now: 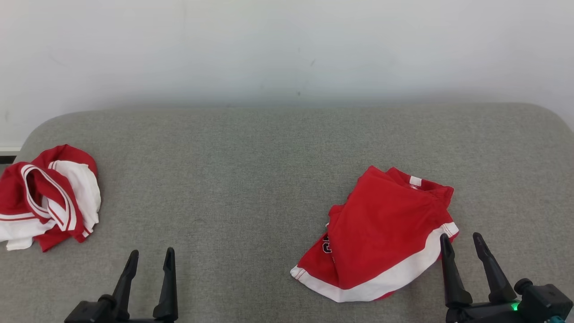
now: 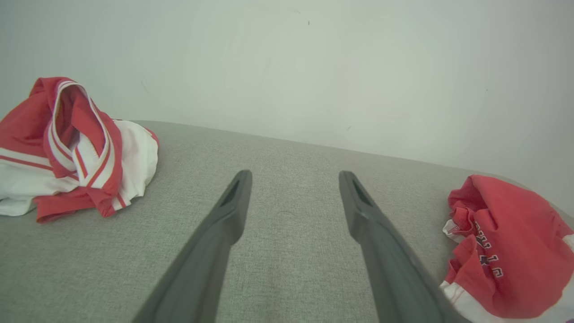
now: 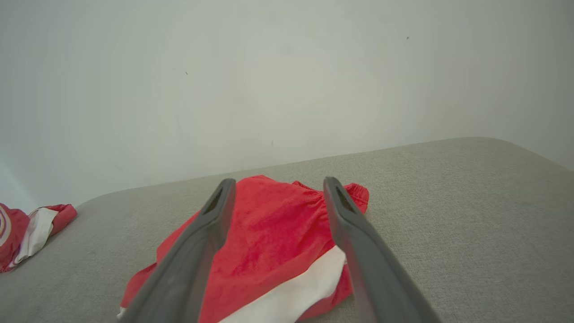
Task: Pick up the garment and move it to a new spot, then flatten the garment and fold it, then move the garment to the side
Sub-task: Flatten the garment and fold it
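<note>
A folded red garment (image 1: 381, 233) with a white hem band lies on the grey cushion, right of centre. It also appears at the right edge of the left wrist view (image 2: 506, 251) and between my right fingers in the right wrist view (image 3: 269, 242). My right gripper (image 1: 462, 244) stands open just at the garment's lower right corner, holding nothing. Near the front edge at the left, my left gripper (image 1: 150, 261) is open over bare cushion, well apart from the garment. In its own view the left gripper (image 2: 293, 179) has only fabric surface between its fingers.
A second red and white garment (image 1: 45, 197) lies crumpled at the far left of the cushion (image 1: 251, 161), also seen in the left wrist view (image 2: 71, 148). A pale wall (image 1: 287, 49) rises right behind the cushion's back edge.
</note>
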### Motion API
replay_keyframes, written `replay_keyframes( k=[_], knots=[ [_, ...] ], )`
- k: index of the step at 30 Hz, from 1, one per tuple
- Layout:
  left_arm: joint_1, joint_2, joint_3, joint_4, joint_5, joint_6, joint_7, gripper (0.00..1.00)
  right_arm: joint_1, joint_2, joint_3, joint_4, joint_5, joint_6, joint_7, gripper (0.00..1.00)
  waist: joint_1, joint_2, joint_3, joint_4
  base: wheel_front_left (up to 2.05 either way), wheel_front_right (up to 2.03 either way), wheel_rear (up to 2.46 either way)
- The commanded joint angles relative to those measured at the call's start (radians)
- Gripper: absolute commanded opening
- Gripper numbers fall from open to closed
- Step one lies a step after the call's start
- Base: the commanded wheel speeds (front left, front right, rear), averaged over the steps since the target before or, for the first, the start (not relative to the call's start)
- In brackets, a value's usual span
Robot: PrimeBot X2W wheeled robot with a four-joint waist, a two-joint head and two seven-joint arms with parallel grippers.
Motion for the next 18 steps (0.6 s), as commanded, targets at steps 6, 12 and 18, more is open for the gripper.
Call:
replay_keyframes(
  k=[6,12,18],
  knots=[
    [-0.017,0.000,-0.027,0.012,0.025,-0.006,-0.001,1.00,0.008,0.015,0.013,-0.018,-0.018,-0.002,0.000,1.00,0.0001,0.0000,0.002,-0.019,0.00,0.00,0.00],
    [-0.063,0.000,-0.141,0.047,0.051,-0.008,-0.001,1.00,-0.009,0.012,0.027,-0.012,-0.017,-0.002,0.000,1.00,0.0001,0.0000,0.009,-0.038,0.00,0.00,0.00],
    [-0.134,0.016,-0.338,0.142,0.034,-0.009,-0.001,1.00,-0.034,0.008,0.055,0.001,-0.008,-0.002,0.000,1.00,0.0001,0.0000,0.023,-0.088,0.00,0.00,0.00]
  ],
)
